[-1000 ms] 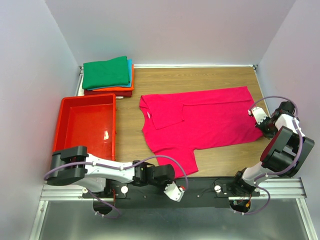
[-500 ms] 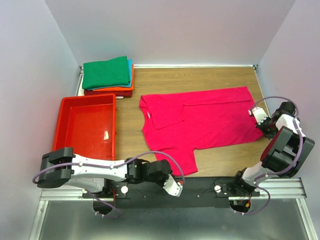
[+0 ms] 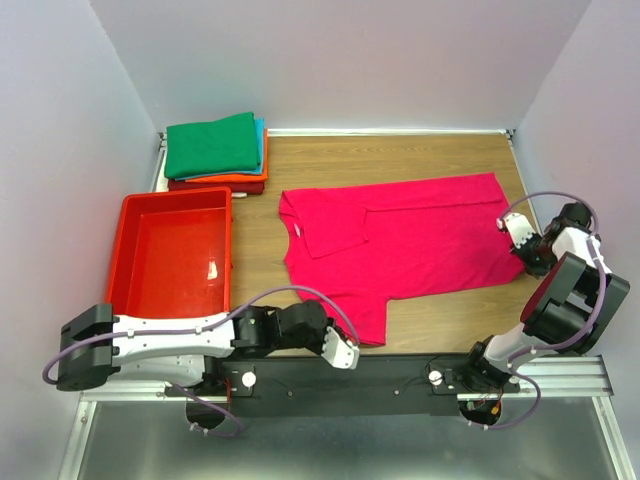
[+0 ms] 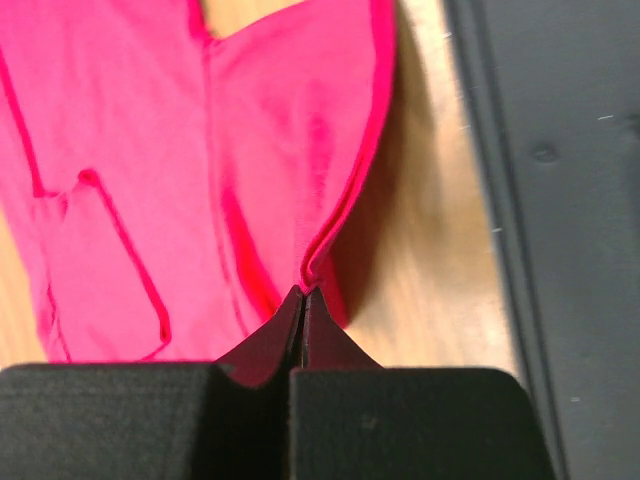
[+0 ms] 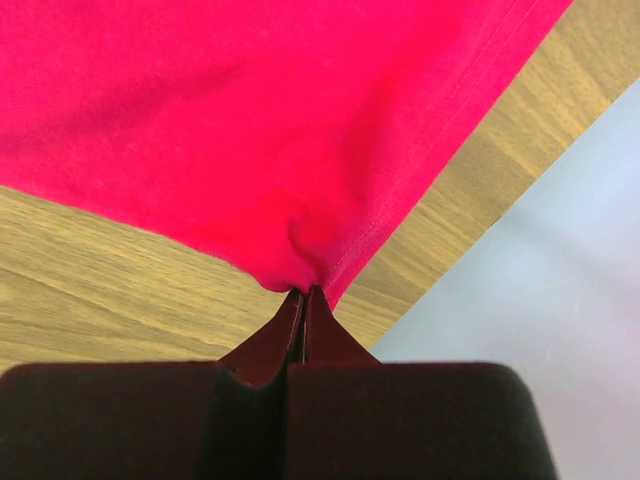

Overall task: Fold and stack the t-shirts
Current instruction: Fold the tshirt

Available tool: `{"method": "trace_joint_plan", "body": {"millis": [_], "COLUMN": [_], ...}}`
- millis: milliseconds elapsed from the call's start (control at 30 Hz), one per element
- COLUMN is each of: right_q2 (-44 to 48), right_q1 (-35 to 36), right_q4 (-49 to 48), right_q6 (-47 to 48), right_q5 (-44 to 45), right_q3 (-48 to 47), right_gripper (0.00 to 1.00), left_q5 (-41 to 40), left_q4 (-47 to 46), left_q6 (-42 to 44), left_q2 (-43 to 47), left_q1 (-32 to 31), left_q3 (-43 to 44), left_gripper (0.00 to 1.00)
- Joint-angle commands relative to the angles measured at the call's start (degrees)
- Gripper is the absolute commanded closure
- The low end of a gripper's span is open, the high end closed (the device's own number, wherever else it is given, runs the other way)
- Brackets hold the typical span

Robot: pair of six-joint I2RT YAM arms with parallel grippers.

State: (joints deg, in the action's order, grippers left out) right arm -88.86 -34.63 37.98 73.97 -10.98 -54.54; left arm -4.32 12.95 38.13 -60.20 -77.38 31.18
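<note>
Magenta t-shirt [image 3: 400, 245] lies spread mid-desk [image 3: 400, 150], collar end twd the left, hem end twd the right. Far sleeve is folded in over the chest; near sleeve sticks out twd the arm bases.

L tool [image 4: 303, 292]: jaws pressed together, pinching the edge of the near sleeve. Cloth rises to a small ridge right at the tips, w/ bare wood and the dark base rail just beside it.

R tool [image 5: 303, 290]: jaws likewise closed tight, nipping a bunched bit of the hem at the shirt's right end. Cloth puckers at the tips, desk edge and wall close by.

Folded stack [image 3: 215, 150] sits in the far-left corner: green on top, then teal-blue, orange, dark red at bottom.

Red tray [image 3: 135, 235] is just nearer than the stack, left of the shirt, not touching it.
</note>
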Motion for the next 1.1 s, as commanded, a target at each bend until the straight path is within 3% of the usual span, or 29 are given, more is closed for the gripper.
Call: {"method": "trace_joint_plan", "body": {"millis": [0,467,1067], "right_q2": [-0.3,-0.2,-8.3], "right_q1": [-0.6,-0.6,1.1], "right_q4": [2.4,3.3,4.7], "right_q6": [-0.8,0.0,-2.9], "right_q5": [-3.7,-3.8,-9.1], "right_q3": [-2.5,-6.3,-14.3], "right_gripper": [1.00,1.00,1.00], "left_q5": [-2.2,-2.6,0.7], "left_q4": [-0.2,-8.3,-17.6], "left_q6": [1.6,9.7,9.1], "left_q2": [1.2,0.0,-6.1], "left_q1": [2.4,15.7,29.6], "left_q3": [1.7,8.0,11.8], "left_gripper": [1.00,1.00,1.00]}}
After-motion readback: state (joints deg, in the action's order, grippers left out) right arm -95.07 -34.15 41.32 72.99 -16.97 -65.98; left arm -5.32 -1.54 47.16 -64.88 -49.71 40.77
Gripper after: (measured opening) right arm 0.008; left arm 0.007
